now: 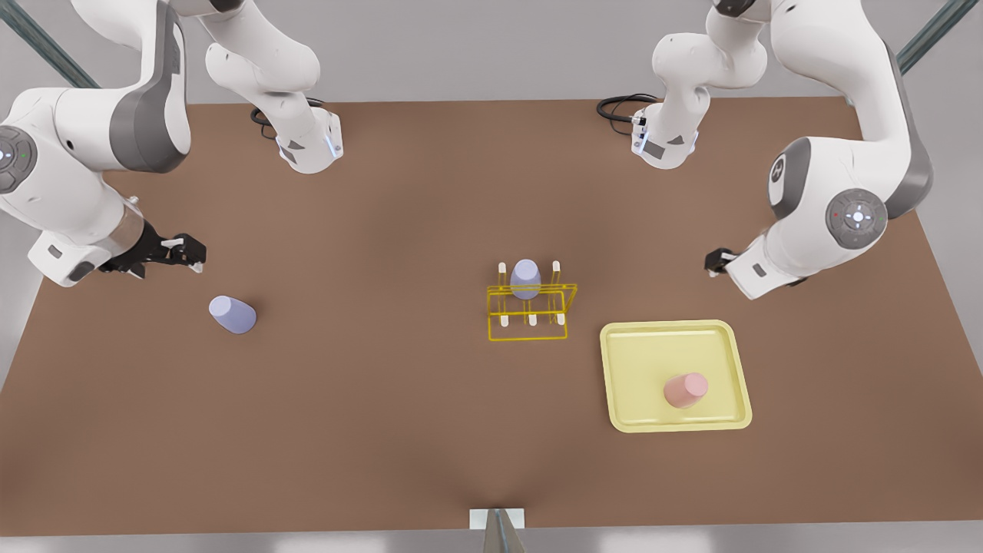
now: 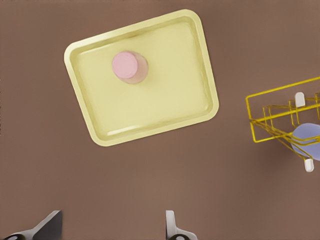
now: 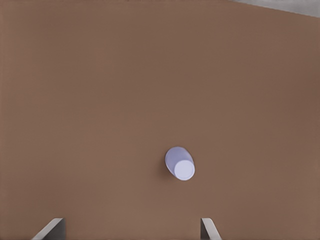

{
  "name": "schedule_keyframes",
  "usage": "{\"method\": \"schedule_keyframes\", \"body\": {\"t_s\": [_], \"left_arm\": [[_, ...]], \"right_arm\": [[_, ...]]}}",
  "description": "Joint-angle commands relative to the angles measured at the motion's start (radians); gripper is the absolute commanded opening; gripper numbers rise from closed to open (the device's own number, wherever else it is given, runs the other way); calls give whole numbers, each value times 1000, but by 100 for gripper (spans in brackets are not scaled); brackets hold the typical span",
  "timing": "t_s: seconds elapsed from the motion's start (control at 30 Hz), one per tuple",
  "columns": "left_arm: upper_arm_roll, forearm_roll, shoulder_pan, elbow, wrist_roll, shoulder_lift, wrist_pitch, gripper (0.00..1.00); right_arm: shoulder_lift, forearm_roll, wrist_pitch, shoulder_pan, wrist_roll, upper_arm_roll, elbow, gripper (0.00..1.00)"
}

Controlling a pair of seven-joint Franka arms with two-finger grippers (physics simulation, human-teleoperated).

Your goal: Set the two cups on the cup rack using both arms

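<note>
Front view shows my left gripper (image 1: 716,263) near the pale yellow square tray (image 1: 619,338), on the front view's right, and my right gripper (image 1: 184,253) on the front view's left, near the loose lavender tapered plastic tumbler (image 1: 232,314) standing alone on the brown tabletop (image 1: 369,399). Both claws are released, fingers spread and holding nothing: the left pair (image 2: 171,225) frames the tray from above, the right pair (image 3: 207,229) brackets the lavender cup (image 3: 180,163). The pink matte tapered tumbler (image 1: 685,389) stands on the tray, wide end down as far as I can judge. A second lavender tumbler (image 1: 525,278) already sits on a peg of the bright-yellow thin-wire rack (image 1: 530,311) with white-tipped pegs, mid-table. I judge these cups light, stiff and rather slick; their taper could let them slide out, so I would pinch across the wider lower wall.
</note>
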Motion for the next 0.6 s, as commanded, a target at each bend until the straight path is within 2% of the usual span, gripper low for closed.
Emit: {"method": "schedule_keyframes", "body": {"t_s": [0.0, 0.07, 0.13, 0.17, 0.23, 0.4, 0.57], "left_arm": [[1, -3, -1, 0, -109, 1, 69, 100], [4, 0, -1, 0, -109, 33, 72, 100], [25, -27, 24, 37, -116, 184, 141, 100], [25, -43, 25, 60, -116, 270, 215, 100], [24, -41, 34, 66, -116, 402, 413, 100], [10, -63, 56, 66, -110, 522, 606, 100], [10, -121, 48, 58, -107, 539, 619, 100]], "right_arm": [[-6, 0, 3, 0, -48, 0, -2, 100], [-3, -2, 3, -2, -60, 0, -2, 100], [37, -6, 11, -31, -71, -3, -14, 100], [77, -11, 18, -70, -92, -4, -23, 100], [101, 0, 161, -100, -91, -4, -103, 100], [107, 63, 460, -153, -88, -6, -342, 100], [106, 86, 617, -184, -84, -6, -468, 100]]}}
